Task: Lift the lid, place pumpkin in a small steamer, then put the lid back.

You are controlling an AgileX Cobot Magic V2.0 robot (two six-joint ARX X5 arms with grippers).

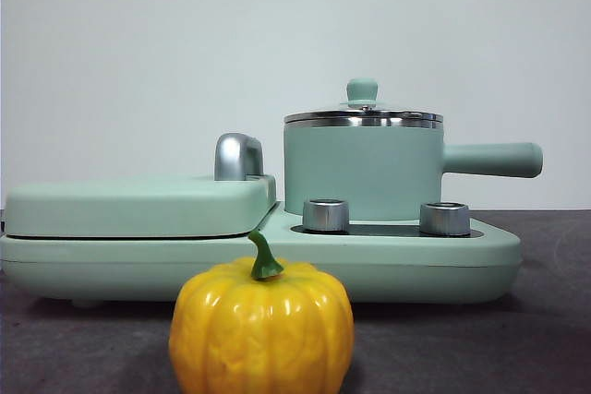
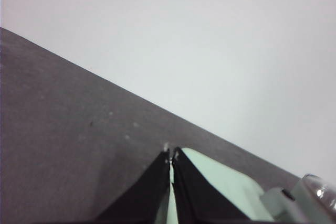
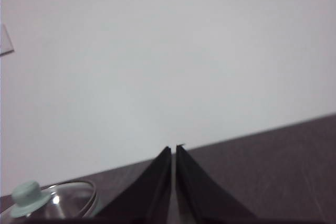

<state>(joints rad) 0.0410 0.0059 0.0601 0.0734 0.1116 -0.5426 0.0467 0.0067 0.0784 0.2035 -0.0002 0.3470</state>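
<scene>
Pumpkin (image 1: 261, 328) sits nearest us in the front view, on the dark worktop (image 1: 545, 320) before the cooker base (image 1: 480, 260); behind it the small steamer (image 1: 362, 171) carries the lid (image 1: 363, 115) — nothing is begun. In the left wrist view, we see the left gripper (image 2: 171, 153) with fingers pressed together, empty. In the right wrist view, the right gripper (image 3: 172, 148) is likewise closed and empty, well away from the lid's knob (image 3: 26, 196) — we judge lifting comes first, which needs those fingers spread around it.
</scene>
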